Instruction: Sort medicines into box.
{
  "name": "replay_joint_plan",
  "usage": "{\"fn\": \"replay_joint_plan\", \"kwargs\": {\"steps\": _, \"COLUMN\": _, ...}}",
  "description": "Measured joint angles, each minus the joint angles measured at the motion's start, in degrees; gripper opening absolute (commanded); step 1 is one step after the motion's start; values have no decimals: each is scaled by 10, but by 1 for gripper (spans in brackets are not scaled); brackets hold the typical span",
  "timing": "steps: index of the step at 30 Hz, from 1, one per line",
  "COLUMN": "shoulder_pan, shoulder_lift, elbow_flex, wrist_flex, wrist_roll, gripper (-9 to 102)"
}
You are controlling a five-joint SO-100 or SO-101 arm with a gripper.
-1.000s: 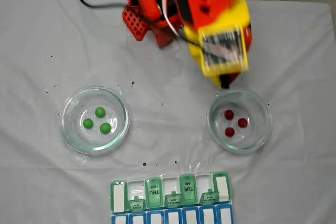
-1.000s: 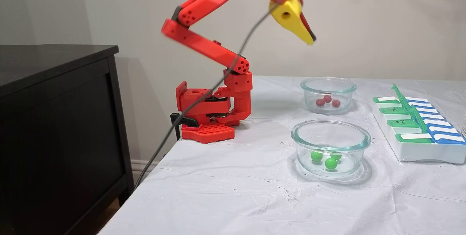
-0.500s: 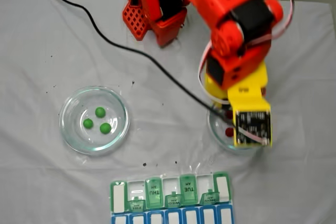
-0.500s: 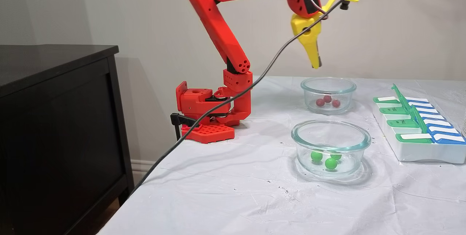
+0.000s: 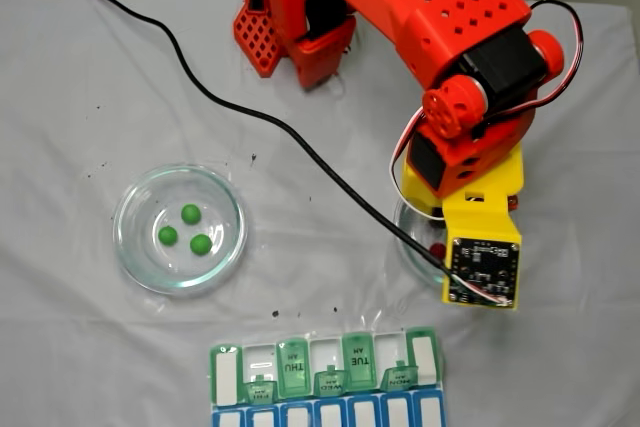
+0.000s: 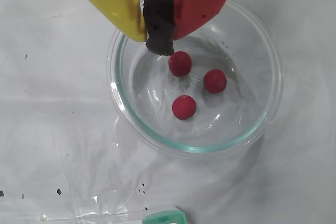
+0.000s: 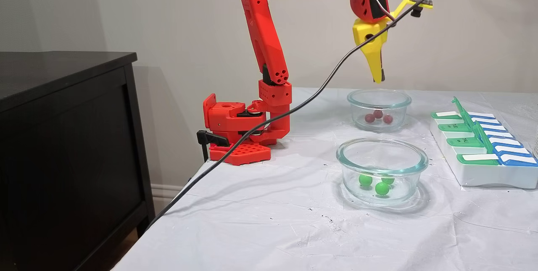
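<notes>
Three red medicines lie in a clear glass dish. My gripper hangs above the middle of that dish. Its yellow and red fingers are shut on their black foam pad, with nothing held. In a fixed view the gripper points straight down over the red medicines in the far dish. Three green medicines rest in the other glass dish. The box sits at the table's front edge with some green lids raised.
A black cable trails from the wrist across the table and off its edge. The red arm base is clamped at the table's edge. A black cabinet stands beside the table. The arm covers most of the red dish.
The arm has moved a little farther out above the dish of red medicines. The gripper now points straight down. The dishes, medicines and box have not moved.
</notes>
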Motion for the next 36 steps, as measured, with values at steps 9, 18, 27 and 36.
{"fn": "replay_joint_plan", "kwargs": {"steps": 9, "shoulder_pan": -27, "shoulder_lift": -78, "elbow_flex": -14, "wrist_flex": -32, "wrist_roll": 77, "gripper": 5}}
{"fn": "replay_joint_plan", "kwargs": {"steps": 18, "shoulder_pan": -63, "shoulder_lift": -83, "elbow_flex": -14, "wrist_flex": -45, "wrist_roll": 70, "gripper": 16}}
{"fn": "replay_joint_plan", "kwargs": {"steps": 27, "shoulder_pan": -92, "shoulder_lift": -95, "elbow_flex": -4, "wrist_flex": -92, "wrist_roll": 85, "gripper": 15}}
{"fn": "replay_joint_plan", "kwargs": {"steps": 36, "shoulder_pan": -76, "shoulder_lift": -218, "elbow_flex": -66, "wrist_flex": -83, "wrist_roll": 85, "gripper": 15}}
